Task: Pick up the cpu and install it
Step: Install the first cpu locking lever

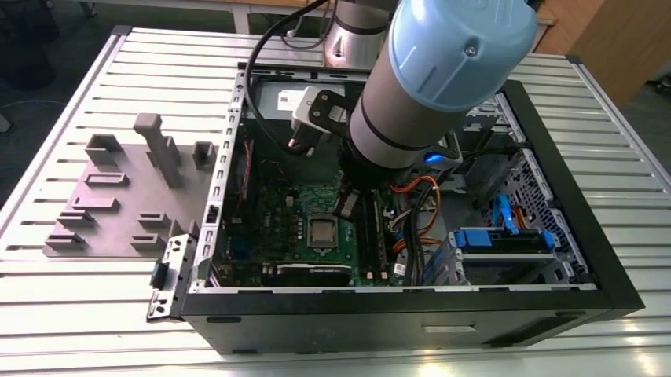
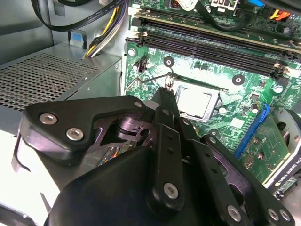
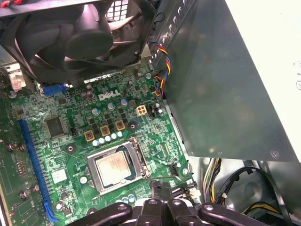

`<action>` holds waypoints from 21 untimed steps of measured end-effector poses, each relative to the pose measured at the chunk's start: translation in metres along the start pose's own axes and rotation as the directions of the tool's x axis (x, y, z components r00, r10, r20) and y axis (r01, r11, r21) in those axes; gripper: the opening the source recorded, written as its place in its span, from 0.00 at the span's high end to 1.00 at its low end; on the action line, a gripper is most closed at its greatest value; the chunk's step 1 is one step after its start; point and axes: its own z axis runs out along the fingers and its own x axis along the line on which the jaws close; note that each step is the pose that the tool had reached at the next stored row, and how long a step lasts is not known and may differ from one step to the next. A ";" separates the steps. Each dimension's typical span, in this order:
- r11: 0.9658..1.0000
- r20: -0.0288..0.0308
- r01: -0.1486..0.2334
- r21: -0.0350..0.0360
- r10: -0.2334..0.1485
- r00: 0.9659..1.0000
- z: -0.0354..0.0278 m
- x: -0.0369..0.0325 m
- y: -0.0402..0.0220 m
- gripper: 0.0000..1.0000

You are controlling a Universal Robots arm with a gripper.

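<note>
The cpu (image 1: pixel 320 229) is a small silver square lying flat in its socket on the green motherboard (image 1: pixel 275 220), inside the open computer case. In both wrist views the cpu (image 2: pixel 194 101) (image 3: pixel 114 165) sits within a silver metal frame (image 3: pixel 136 157). My gripper (image 1: pixel 346 208) hangs just above the board, beside the socket on the exterior view's right. Its black fingers look closed together with nothing between them, and the gripper (image 2: pixel 167 89) tip is close to the thin wire lever (image 2: pixel 146 79) at the socket's edge. The gripper (image 3: pixel 161 187) is apart from the cpu.
A big grey metal box (image 3: pixel 225 84) stands close beside the socket, with a black fan (image 3: pixel 84 33) at the board's edge. Memory slots (image 2: pixel 207 47), orange and black cables (image 1: pixel 419 212) and a blue drive caddy (image 1: pixel 504 239) crowd the case. A grey fixture plate (image 1: pixel 115 196) lies outside.
</note>
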 end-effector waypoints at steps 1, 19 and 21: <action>1.000 0.000 0.000 0.000 0.000 1.000 0.0000 0.0000 0.0000 0.89; 1.000 0.030 0.003 -0.013 -0.003 1.000 0.0028 -0.0070 -0.0047 0.89; 1.000 0.030 0.003 -0.013 -0.003 1.000 0.0028 -0.0070 -0.0047 0.89</action>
